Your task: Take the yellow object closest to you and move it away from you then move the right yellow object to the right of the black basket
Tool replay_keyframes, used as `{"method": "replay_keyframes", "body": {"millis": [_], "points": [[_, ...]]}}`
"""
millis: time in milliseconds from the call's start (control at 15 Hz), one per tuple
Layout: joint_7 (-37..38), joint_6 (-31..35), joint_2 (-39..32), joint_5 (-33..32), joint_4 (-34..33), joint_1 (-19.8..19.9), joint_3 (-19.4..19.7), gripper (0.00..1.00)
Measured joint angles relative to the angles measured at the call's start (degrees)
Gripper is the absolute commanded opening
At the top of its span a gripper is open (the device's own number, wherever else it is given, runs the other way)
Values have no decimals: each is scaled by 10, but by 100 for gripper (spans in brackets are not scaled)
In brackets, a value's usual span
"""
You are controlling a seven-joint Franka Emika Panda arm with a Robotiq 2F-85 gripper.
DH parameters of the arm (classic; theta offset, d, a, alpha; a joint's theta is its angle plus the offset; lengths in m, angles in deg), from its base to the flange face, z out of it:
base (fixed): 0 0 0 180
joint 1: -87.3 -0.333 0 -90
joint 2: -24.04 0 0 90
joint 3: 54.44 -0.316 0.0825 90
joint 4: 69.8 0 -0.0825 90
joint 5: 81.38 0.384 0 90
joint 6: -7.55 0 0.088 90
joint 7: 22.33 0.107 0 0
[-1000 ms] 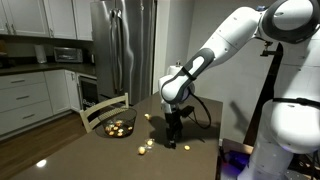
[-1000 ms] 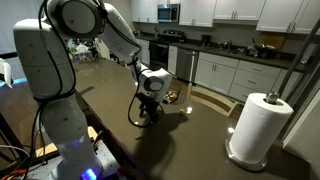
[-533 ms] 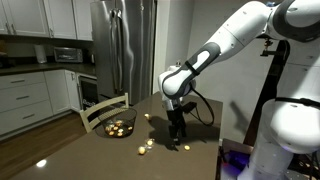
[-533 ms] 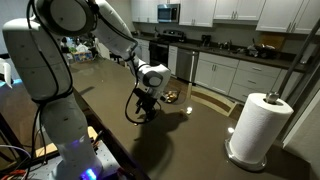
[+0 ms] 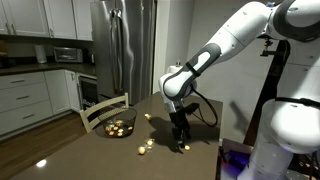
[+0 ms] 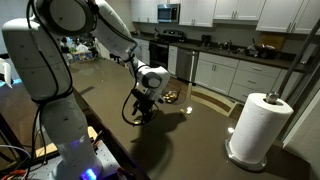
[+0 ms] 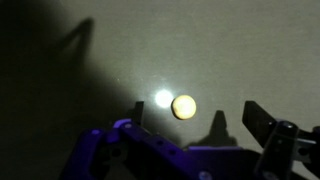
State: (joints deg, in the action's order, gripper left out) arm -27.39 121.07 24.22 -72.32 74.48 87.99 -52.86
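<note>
Yellow round piece (image 7: 184,106) lies on the dark tabletop (image 7: 60,90) between the fingers (image 7: 257,121) of the hand (image 7: 194,112), which is spread wide, touching neither finger

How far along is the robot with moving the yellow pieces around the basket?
Nothing looks finished. In the wrist view the gripper is open above a yellow piece on the table, not yet gripping it. In an exterior view other yellow pieces lie beside the basket. Both moves remain.
</note>
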Motion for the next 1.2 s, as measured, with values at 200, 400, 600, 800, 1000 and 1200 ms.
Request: {"method": "replay_keyframes", "body": {"millis": [200,400,600,800,1000,1200], "points": [[5,5,-3,-1,12,0,0,72],[11,14,-4,-1,22,0,0,54],[14,17,-4,-3,24,0,0,35],[20,17,-4,-8,24,0,0,15],[22,17,-3,-8,24,0,0,4],[22,17,1,-8,24,0,-1,4]]}}
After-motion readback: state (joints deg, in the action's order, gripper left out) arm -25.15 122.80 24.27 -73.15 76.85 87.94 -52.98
